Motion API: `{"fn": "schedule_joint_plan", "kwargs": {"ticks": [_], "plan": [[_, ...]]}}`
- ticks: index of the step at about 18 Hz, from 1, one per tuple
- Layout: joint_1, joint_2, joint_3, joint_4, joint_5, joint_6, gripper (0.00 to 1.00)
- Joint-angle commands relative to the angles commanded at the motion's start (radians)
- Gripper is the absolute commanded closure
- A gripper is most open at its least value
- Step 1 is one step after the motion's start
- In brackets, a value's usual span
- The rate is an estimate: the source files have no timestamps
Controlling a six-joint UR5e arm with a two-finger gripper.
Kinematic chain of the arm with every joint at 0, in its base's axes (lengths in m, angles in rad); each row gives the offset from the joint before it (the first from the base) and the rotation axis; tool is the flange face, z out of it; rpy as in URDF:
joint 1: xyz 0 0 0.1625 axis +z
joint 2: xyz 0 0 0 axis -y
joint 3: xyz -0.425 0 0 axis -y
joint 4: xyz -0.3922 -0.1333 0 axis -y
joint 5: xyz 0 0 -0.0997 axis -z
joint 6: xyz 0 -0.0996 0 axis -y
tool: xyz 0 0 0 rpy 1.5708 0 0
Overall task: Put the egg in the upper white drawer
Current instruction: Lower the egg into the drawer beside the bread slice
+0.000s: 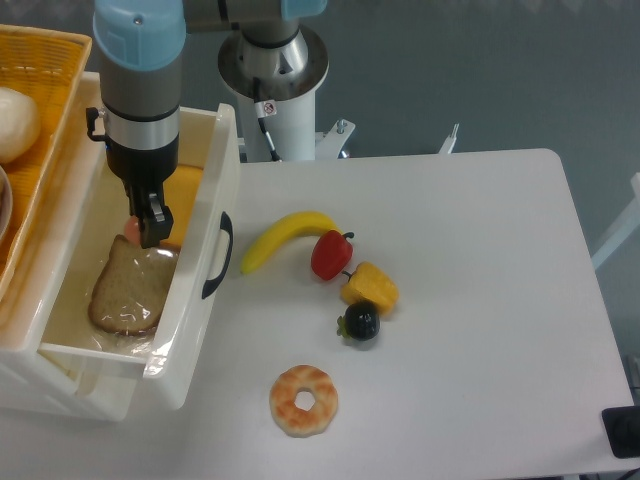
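Note:
The upper white drawer (pixel 196 262) with its black curved handle (pixel 217 255) stands pulled open at the left. My gripper (pixel 150 228) reaches down inside it, just above the top edge of a bread slice (pixel 128 287). The salmon egg (pixel 131 228) shows only as a small sliver to the left of the dark fingers (pixel 154 215), low in the drawer beside the bread. The fingers look parted around it rather than clamped, though most of the egg is hidden behind them.
A yellow wicker basket (pixel 40 70) with a white ball (pixel 15 122) sits left of the drawer. On the table lie a banana (pixel 285 236), a red pepper (pixel 331 254), a yellow pepper (pixel 370 287), a black plum (pixel 361 322) and a donut (pixel 303 400). The arm's base (pixel 272 62) stands behind.

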State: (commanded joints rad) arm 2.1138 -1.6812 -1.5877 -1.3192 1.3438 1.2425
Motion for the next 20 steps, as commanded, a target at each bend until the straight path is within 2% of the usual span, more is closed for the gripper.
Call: {"fn": "schedule_joint_plan", "kwargs": {"ticks": [20], "plan": [[-0.011, -0.003, -0.023, -0.002, 0.002, 0.003, 0.63]]}}
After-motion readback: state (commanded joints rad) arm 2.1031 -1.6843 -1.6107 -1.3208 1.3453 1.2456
